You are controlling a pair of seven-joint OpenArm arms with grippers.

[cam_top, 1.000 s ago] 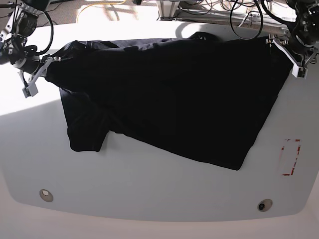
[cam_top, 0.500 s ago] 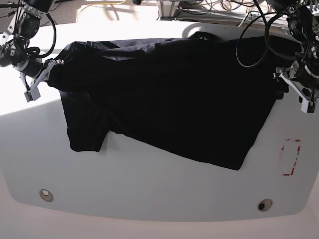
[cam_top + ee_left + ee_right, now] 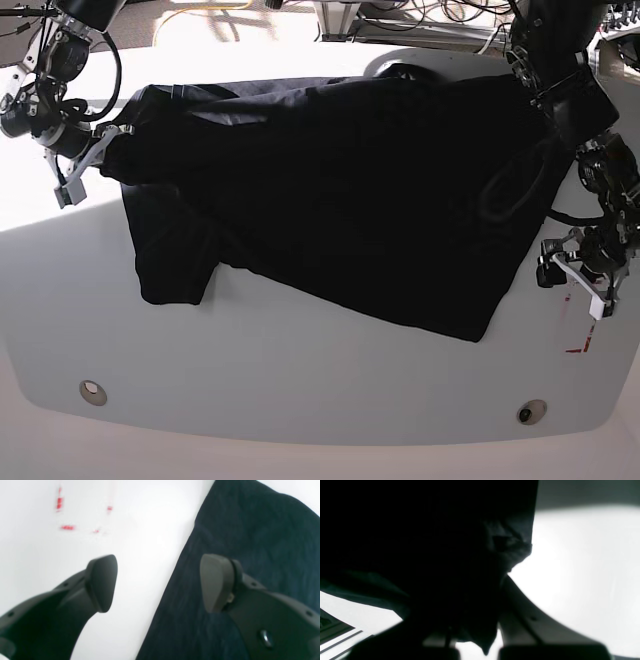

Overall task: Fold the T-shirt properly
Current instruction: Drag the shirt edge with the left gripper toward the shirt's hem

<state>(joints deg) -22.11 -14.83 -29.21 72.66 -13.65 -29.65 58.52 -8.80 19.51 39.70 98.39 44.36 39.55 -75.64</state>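
T-shirt (image 3: 340, 190) spread crumpled across counter (image 3: 300, 380). Soft, limp, light cloth; best pinched at hem corner. Right gripper (image 3: 85, 160) jaws clamped on shirt edge. Left gripper (image 3: 157, 585) jaws wide, empty, straddling shirt's edge.

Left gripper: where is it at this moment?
In the base view the left gripper hangs open at the right, over the T-shirt's edge, near the red marks.

White table (image 3: 300, 390) under spread black T-shirt (image 3: 350, 190)
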